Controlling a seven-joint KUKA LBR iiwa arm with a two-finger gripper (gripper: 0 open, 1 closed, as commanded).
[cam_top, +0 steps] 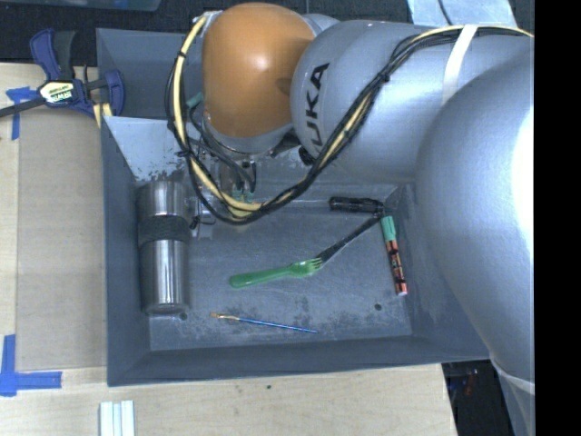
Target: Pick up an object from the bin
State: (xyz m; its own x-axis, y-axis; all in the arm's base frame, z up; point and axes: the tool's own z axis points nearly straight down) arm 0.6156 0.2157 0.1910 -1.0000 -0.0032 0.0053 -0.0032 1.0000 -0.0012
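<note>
Along the bin [272, 357]'s left wall: steel cylinder [162, 248], lying flat. Just right of its upper end, under the orange cover [250, 66]: gripper [211, 209], open or closed can't tell. Further right of the cylinder: green fork [272, 274], thin blue stick [268, 322], red-green pen [394, 257]. Likely snag: round smooth metal rolling or slipping out of a pinch.

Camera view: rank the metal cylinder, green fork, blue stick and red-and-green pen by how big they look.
1. metal cylinder, clearly largest.
2. green fork.
3. red-and-green pen and blue stick: unsure, since the stick is longer but far thinner.
</note>
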